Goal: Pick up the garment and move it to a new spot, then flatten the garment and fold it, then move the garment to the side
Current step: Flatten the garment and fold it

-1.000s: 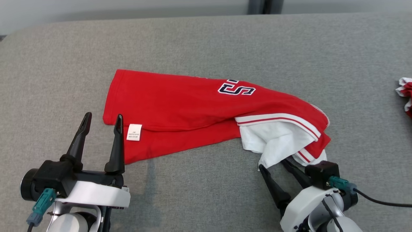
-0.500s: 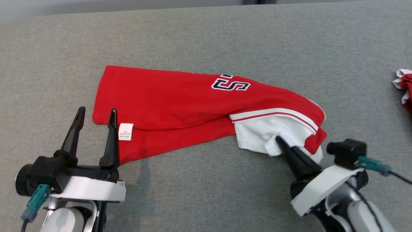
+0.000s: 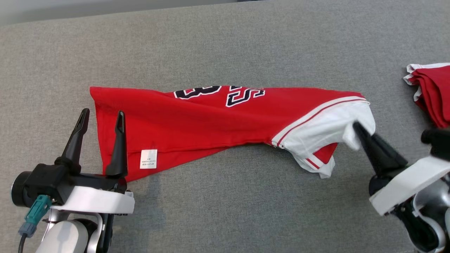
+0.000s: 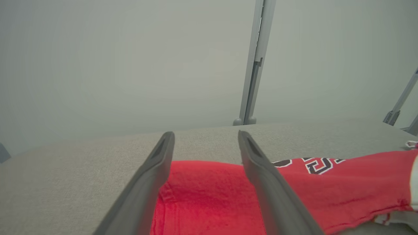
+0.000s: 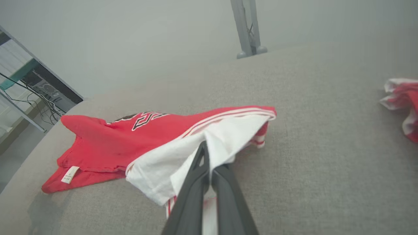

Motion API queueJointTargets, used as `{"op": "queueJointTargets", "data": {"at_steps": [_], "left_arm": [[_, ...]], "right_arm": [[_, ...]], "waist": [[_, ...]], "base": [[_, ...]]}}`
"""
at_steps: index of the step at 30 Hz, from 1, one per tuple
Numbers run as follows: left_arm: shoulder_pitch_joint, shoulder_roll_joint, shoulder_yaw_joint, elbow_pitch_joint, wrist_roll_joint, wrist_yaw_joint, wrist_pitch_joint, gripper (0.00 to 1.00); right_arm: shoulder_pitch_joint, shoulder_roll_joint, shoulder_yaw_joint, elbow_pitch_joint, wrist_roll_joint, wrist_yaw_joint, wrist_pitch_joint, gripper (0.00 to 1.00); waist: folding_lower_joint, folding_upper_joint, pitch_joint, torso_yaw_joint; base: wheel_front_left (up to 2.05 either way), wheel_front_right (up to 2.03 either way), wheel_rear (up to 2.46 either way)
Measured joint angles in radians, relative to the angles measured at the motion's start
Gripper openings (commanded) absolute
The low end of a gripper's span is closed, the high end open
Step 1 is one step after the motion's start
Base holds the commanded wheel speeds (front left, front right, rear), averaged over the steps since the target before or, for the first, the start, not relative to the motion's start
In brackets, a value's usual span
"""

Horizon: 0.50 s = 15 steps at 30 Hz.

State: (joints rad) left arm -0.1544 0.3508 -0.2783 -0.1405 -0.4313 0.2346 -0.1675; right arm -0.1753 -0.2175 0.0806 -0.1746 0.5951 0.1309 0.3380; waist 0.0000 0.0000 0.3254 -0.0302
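Pinching red-and-white fabric jersey [image 3: 211,116] by its white end: right tool [image 3: 355,125], pressed together. Left tool [image 3: 102,113] spread (near the red hem).

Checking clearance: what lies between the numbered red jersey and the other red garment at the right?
Only bare grey surface separates the jersey from the second garment, as the head view shows.

We see a table [image 3: 225,45] covered in grey woven cloth, filling most of the head view. At that frame's right edge lies a red cloth bundle with white trim [image 3: 434,91], folded in layers. Beyond the table's far edge stand a pale wall [image 4: 98,58], an upright grey metal post [image 4: 253,65] and a slanted strut [image 4: 403,94]. Shelving with dangling cables [image 5: 39,91] sits in the upper left of the right wrist view.
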Motion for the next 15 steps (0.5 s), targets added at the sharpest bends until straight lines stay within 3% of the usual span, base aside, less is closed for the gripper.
{"op": "queueJointTargets", "data": {"at_steps": [5, 10, 11, 12, 13, 15], "left_arm": [[-0.004, -0.005, -0.008, 0.003, 0.000, -0.002, 0.000, 1.00], [-0.006, -0.004, -0.010, 0.008, -0.002, -0.004, 0.000, 1.00], [-0.008, -0.003, -0.009, 0.008, -0.002, -0.004, 0.000, 1.00], [-0.009, -0.002, -0.009, 0.009, -0.002, -0.004, 0.000, 1.00], [-0.009, 0.000, -0.009, 0.009, -0.002, -0.004, 0.000, 1.00], [-0.009, 0.003, -0.009, 0.008, -0.002, -0.003, 0.000, 1.00]], "right_arm": [[0.047, 0.018, -0.007, 0.111, -0.002, 0.000, 0.001, 0.00], [0.057, 0.050, -0.002, 0.221, 0.002, 0.000, -0.073, 0.00], [0.056, 0.049, 0.002, 0.235, -0.009, 0.000, -0.087, 0.22], [0.056, 0.052, 0.001, 0.249, -0.006, 0.000, -0.099, 0.73], [0.055, 0.053, 0.002, 0.260, -0.006, 0.000, -0.111, 1.00], [0.054, 0.050, -0.004, 0.272, -0.016, 0.000, -0.142, 1.00]], "waist": [[0.0000, 0.0000, 0.013, 0.006], [0.0000, 0.0000, 0.024, 0.007], [0.0000, 0.0000, 0.024, 0.006], [0.0000, 0.0000, 0.024, 0.004], [0.0000, 0.0000, 0.023, 0.002], [0.0000, 0.0000, 0.021, -0.001]], "base": [[0.00, 0.00, 0.00], [0.00, 0.00, 0.00], [0.00, 0.00, 0.00], [0.00, 0.00, 0.00], [0.00, 0.00, 0.00], [0.00, 0.00, 0.00]]}}
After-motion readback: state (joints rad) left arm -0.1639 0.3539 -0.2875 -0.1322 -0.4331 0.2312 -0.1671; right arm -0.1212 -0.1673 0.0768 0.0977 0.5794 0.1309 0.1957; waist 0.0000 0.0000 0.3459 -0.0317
